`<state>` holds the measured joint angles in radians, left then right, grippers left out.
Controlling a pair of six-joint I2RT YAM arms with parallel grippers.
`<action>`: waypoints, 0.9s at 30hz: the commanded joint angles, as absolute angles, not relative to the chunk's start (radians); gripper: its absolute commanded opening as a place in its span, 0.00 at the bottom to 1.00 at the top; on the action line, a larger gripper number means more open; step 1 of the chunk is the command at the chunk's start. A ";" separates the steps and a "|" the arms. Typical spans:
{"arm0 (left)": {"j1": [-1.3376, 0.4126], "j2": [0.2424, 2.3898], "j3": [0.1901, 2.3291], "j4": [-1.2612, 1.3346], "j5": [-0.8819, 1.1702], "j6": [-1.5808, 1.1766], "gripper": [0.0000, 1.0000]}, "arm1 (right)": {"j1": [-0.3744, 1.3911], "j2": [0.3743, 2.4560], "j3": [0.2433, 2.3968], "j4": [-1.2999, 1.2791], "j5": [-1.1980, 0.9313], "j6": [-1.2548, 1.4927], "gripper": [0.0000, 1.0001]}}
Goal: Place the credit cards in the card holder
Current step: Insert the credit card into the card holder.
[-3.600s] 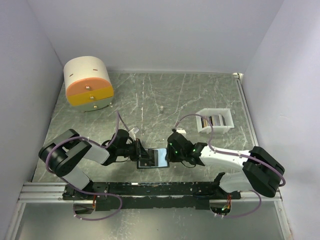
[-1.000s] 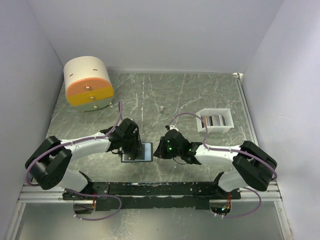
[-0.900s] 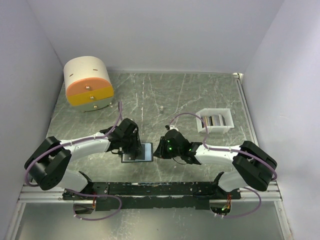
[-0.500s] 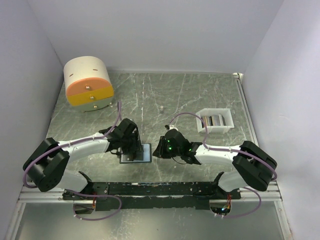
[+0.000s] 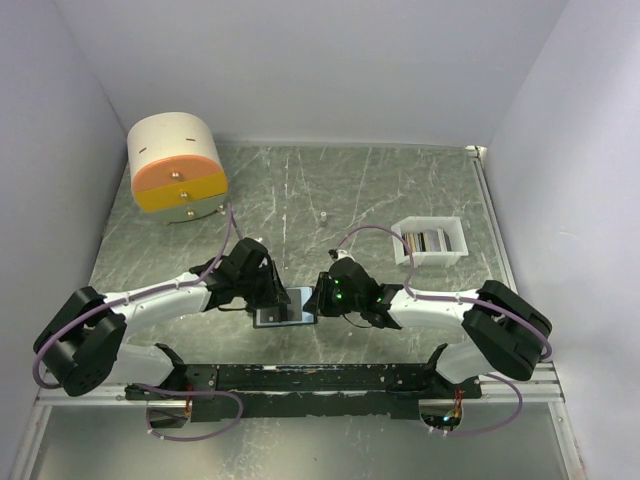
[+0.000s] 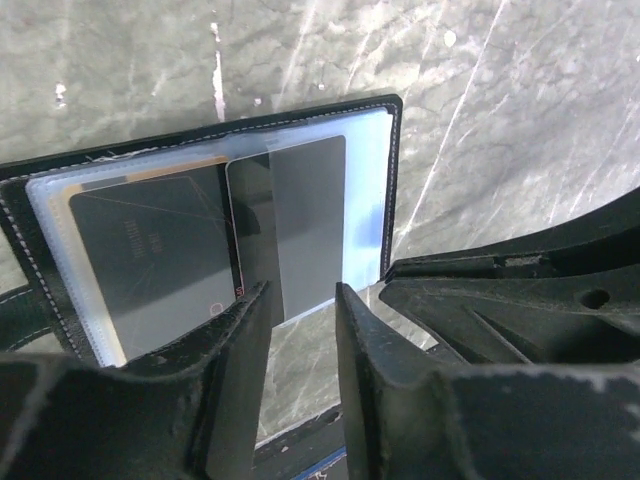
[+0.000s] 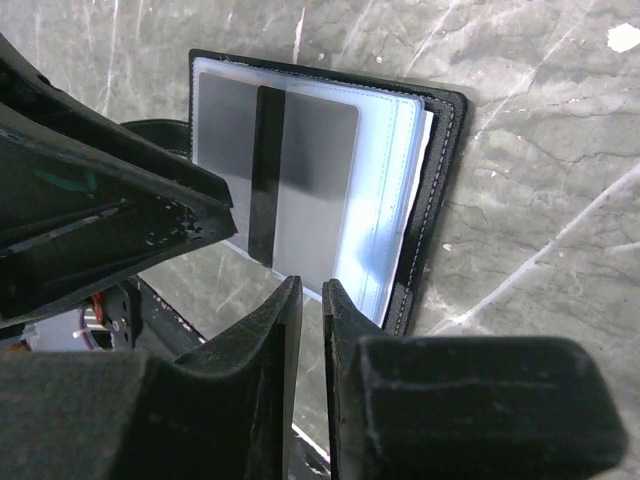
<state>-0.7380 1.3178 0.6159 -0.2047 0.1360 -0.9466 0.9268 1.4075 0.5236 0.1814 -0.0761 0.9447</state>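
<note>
The black card holder (image 5: 286, 315) lies open on the table between both arms, its clear sleeves (image 6: 365, 190) facing up. A grey credit card (image 6: 300, 215) with a black stripe sits in the right sleeve, also seen as the grey card (image 7: 310, 170). A dark, gold-edged credit card (image 6: 150, 260) sits in the left sleeve. My left gripper (image 6: 300, 305) hovers open over the grey card's near edge, nothing between its fingers. My right gripper (image 7: 311, 290) is shut to a thin slit at the holder's (image 7: 440, 200) near edge, gripping nothing that I can see.
A white tray (image 5: 447, 225) holding more cards (image 5: 428, 240) stands at the right. The round cream-and-orange drawer box (image 5: 178, 168) is at the back left. A small white peg (image 5: 325, 216) stands mid-table. The black rail (image 5: 300, 378) runs along the near edge.
The left arm has risen a little, and its jaws have widened. The holder now lies slightly further left. The right arm has moved left and risen a little.
</note>
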 commanded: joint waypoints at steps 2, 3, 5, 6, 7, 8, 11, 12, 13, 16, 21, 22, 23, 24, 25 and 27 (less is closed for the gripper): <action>-0.742 1.336 0.606 -0.122 0.190 -0.960 0.36 | 0.930 1.390 0.537 0.219 -0.053 0.969 0.15; -0.742 1.345 0.613 -0.142 0.179 -0.955 0.34 | 0.929 1.382 0.533 0.211 -0.038 0.969 0.15; -0.741 1.354 0.624 -0.171 0.152 -0.947 0.35 | 0.931 1.370 0.531 0.191 -0.010 0.963 0.15; -0.742 1.353 0.625 -0.181 0.141 -0.943 0.38 | 0.930 1.366 0.531 0.178 -0.002 0.959 0.15; -0.742 1.350 0.626 -0.189 0.126 -0.939 0.42 | 0.930 1.365 0.533 0.170 0.002 0.956 0.15; -0.742 1.347 0.627 -0.197 0.116 -0.933 0.45 | 0.931 1.366 0.537 0.163 0.006 0.951 0.15; -0.742 1.352 0.637 -0.214 0.091 -0.916 0.49 | 0.930 1.379 0.545 0.157 0.014 0.944 0.19; -0.741 1.358 0.639 -0.217 0.082 -0.912 0.51 | 0.930 1.389 0.547 0.155 0.018 0.941 0.19; -0.741 1.365 0.641 -0.217 0.077 -0.909 0.51 | 0.928 1.398 0.551 0.154 0.022 0.938 0.20; -0.742 1.383 0.632 -0.186 0.084 -0.903 0.52 | 0.928 1.425 0.564 0.145 0.033 0.925 0.20; -0.742 1.415 0.625 -0.159 0.096 -0.899 0.43 | 0.925 1.452 0.569 0.136 0.051 0.914 0.21; -0.741 1.416 0.621 -0.151 0.100 -0.900 0.41 | 0.925 1.456 0.568 0.138 0.049 0.914 0.21; -0.742 1.417 0.618 -0.141 0.104 -0.900 0.40 | 0.925 1.462 0.565 0.141 0.049 0.916 0.21; -0.742 1.417 0.615 -0.128 0.111 -0.899 0.39 | 0.926 1.466 0.559 0.145 0.047 0.918 0.21; -0.742 1.418 0.613 -0.116 0.118 -0.902 0.37 | 0.926 1.471 0.552 0.152 0.044 0.921 0.21; -0.742 1.424 0.612 -0.104 0.131 -0.903 0.36 | 0.925 1.480 0.538 0.166 0.037 0.928 0.20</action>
<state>-0.7380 1.4086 0.6106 -0.1570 0.1101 -0.9161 0.9268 1.4593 0.5510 0.1467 0.0227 0.9298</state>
